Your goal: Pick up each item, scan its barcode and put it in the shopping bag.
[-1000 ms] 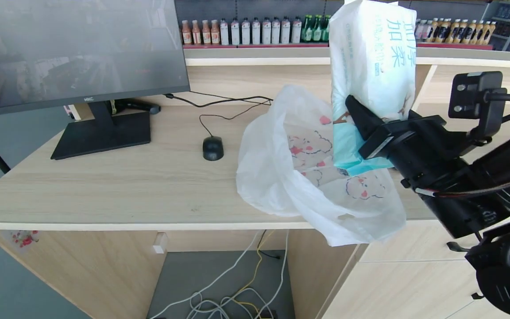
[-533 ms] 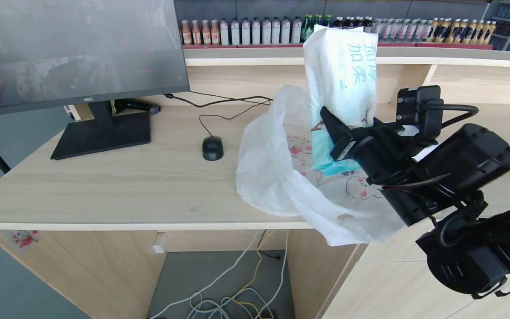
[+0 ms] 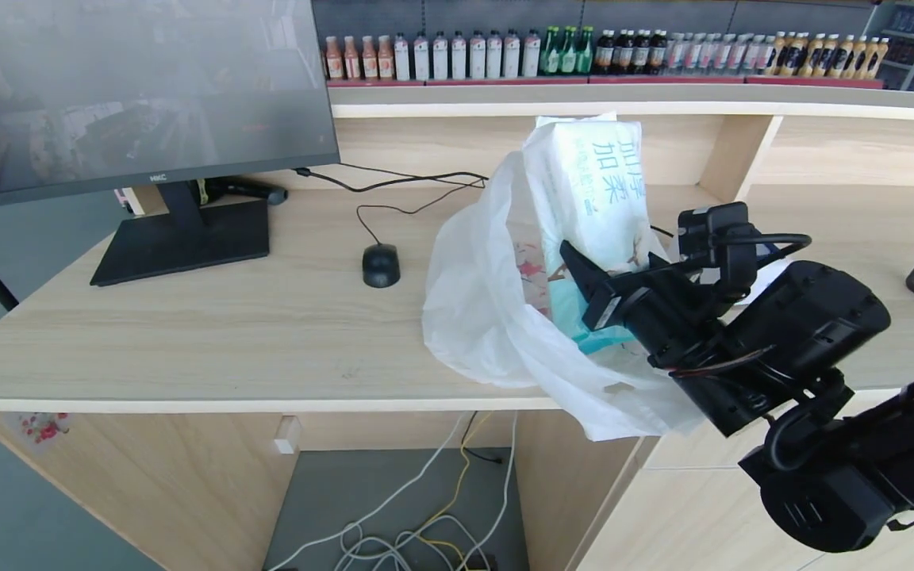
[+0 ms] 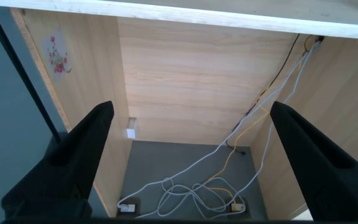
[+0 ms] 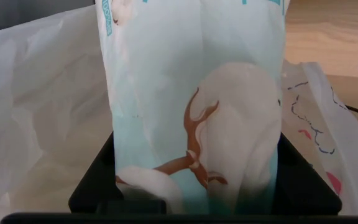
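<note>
One big wood counter [image 3: 187, 341] runs across the frame, white shopping bag [image 3: 473, 317] slumped on it at centre w/ its mouth open. Tissue pack [image 3: 596, 190] stands upright, bottom end already inside the bag mouth, right gripper [image 3: 588, 281] clamped on its lower part. Left gripper [image 4: 191, 121] hangs below the counter edge, fingers apart, holding nothing. Imo best way to finish: lower till the pack rests on the bag's bottom, then let go, and don't snag the thin plastic pulling out. Vs 1 s ago, pack + arm dropped from upper right to centre.
</note>
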### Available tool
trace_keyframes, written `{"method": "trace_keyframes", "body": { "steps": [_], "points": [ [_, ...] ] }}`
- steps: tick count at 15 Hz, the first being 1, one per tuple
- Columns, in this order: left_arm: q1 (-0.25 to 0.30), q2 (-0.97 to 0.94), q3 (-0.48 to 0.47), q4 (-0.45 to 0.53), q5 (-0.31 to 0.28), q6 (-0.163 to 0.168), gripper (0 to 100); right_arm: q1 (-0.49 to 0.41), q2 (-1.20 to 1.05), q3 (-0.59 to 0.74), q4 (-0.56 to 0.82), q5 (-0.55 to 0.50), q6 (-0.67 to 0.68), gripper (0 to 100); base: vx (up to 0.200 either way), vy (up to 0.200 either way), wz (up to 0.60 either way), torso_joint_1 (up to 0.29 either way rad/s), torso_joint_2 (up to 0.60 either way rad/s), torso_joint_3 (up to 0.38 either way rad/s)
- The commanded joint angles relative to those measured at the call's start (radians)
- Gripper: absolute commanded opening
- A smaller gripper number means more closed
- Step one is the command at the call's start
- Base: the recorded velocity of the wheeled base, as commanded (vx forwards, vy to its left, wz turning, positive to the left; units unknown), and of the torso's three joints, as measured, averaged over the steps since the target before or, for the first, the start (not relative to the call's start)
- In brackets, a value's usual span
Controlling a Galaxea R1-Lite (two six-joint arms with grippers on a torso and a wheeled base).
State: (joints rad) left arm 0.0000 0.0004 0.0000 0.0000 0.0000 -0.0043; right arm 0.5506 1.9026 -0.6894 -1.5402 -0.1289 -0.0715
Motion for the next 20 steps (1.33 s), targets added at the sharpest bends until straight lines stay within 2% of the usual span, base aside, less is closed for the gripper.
{"method": "trace_keyframes", "body": {
  "steps": [1, 20],
  "points": [
    [0.000, 0.000, 0.000, 0.000, 0.000, 0.000, 100, 0.000, -0.028, 0.033, -0.003, 0.000, -0.001, 0, 0.000, 0.000, 0.00, 0.000, 0.00, 0.000],
    [0.000, 0.000, 0.000, 0.000, 0.000, 0.000, 100, 0.009, 0.116, 0.022, -0.015, -0.001, 0.001, 0, 0.000, 0.000, 0.00, 0.000, 0.00, 0.000]
  ]
}}
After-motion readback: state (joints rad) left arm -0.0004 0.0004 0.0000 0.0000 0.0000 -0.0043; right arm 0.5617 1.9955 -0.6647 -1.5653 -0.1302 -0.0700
